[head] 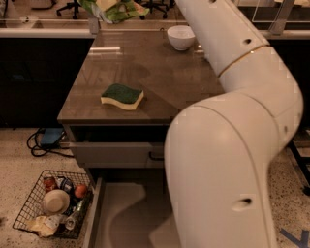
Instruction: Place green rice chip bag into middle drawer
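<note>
The green rice chip bag (120, 10) hangs at the top edge of the camera view, above the far left of the brown table (160, 72). My gripper (106, 5) is at the top edge and shut on the bag; most of it is cut off by the frame. The middle drawer (121, 213) stands pulled open low at the front, its flat grey floor showing, partly hidden by my white arm (232, 145).
A dark-green-and-yellow sponge (122, 96) lies on the table's front left. A white bowl (180, 36) stands at the back. A closed drawer front with a black handle (116, 154) is under the tabletop. A wire basket (53, 203) of items sits on the floor left.
</note>
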Controlling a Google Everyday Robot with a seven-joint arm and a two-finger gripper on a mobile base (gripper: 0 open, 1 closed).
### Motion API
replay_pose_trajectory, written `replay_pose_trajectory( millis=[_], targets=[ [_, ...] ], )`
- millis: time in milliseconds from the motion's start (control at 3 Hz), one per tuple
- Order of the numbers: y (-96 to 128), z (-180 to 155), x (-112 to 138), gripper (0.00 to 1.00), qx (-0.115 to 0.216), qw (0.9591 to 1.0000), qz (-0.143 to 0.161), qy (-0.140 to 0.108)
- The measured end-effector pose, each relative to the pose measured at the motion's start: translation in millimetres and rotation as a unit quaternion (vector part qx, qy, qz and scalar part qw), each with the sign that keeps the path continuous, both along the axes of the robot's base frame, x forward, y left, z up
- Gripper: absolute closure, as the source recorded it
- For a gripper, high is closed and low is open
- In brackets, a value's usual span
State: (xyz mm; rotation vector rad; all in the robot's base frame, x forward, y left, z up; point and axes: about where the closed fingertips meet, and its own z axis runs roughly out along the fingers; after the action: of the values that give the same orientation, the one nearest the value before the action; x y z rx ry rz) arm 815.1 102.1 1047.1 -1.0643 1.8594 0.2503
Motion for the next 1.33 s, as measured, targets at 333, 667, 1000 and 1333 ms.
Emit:
replay_pose_trajectory(
  millis=[333,667,1000,1333],
  targets=[
    [-30.6,25.6,-23.7,1.0,0.031,0.9986,-0.006,-0.043],
    [-54.2,-3.8,-46.3,1.0,0.043,0.9978,-0.014,-0.049],
    [-54.3,-3.7,-46.2,1.0,0.043,0.9978,-0.014,-0.049],
    [-54.7,-4.8,-46.2,1.0,0.053,0.9977,-0.001,-0.042]
  ],
)
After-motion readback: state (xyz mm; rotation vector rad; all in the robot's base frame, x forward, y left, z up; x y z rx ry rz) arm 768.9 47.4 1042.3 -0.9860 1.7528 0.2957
